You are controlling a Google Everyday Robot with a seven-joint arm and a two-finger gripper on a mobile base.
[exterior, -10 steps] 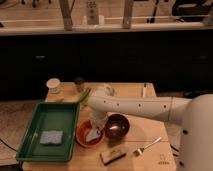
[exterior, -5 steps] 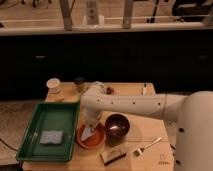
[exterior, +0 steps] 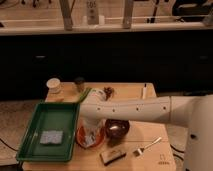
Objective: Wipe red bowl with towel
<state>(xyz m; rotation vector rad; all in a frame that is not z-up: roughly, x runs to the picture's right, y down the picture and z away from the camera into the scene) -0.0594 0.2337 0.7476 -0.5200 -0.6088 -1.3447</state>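
The red bowl (exterior: 86,140) is a shallow orange-red dish on the wooden table, just right of the green tray. The pale grey-white towel (exterior: 91,136) is held in my gripper inside it. My gripper (exterior: 91,125) reaches down from the end of the white arm, which crosses the table from the right. It is holding the towel in the bowl. The arm hides the far rim of the bowl.
A dark maroon bowl (exterior: 117,128) touches the red bowl's right side. The green tray (exterior: 35,122) holds a grey-blue sponge (exterior: 51,136). A fork (exterior: 148,146) and a brown bar (exterior: 112,156) lie near the front edge. A cup (exterior: 53,85) and a jar (exterior: 79,82) stand at the back left.
The end of my arm has moved a little over the red bowl with the towel. The bowls, tray and fork have not moved.
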